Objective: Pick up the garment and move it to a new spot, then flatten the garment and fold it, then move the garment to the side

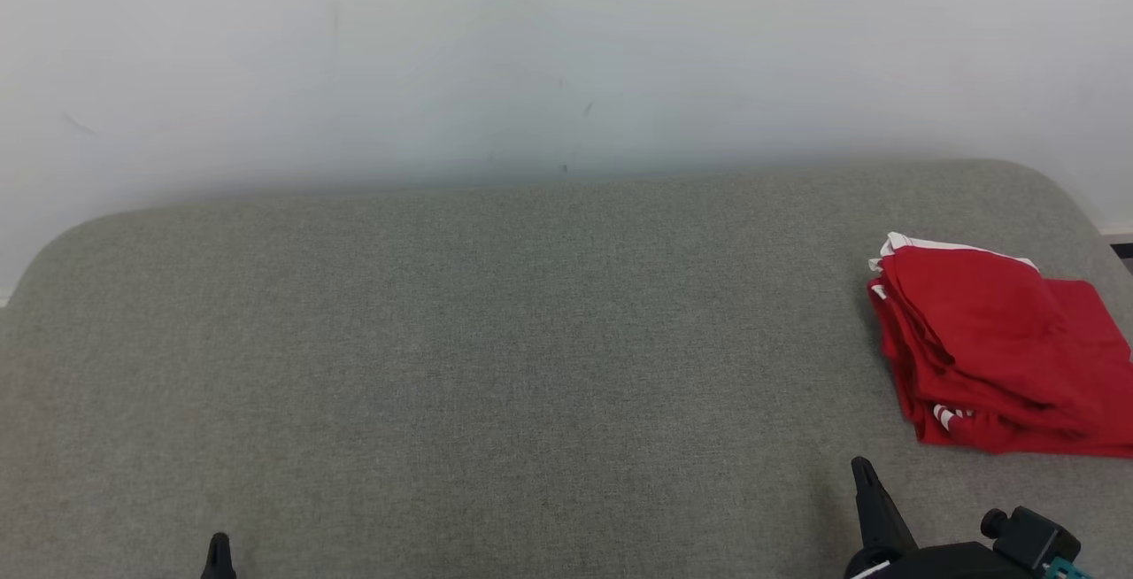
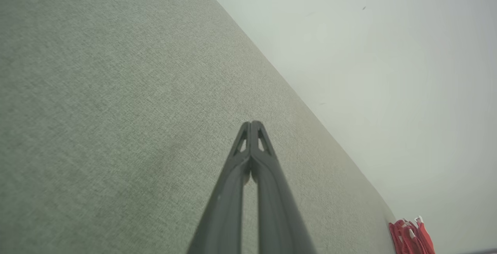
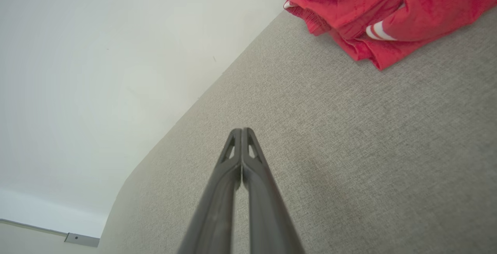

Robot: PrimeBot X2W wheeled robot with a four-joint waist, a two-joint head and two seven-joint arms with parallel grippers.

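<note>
Garment point(image 1: 1000, 358), red pile, fwd-right of right tool point(image 1: 863, 471), near but apart.

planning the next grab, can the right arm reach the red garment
Probably yes: the shut right gripper sits near the red garment, with only bare grey surface between them; it must open first.

Nothing here can be read: no text, label, brand, number or sign. The red garment point(image 1: 991, 349), lying at the right of the grey upholstered surface point(image 1: 496, 340), carries short white stripes point(image 1: 945, 417) on its near edge. They are plain bands, not letters or figures.
</note>
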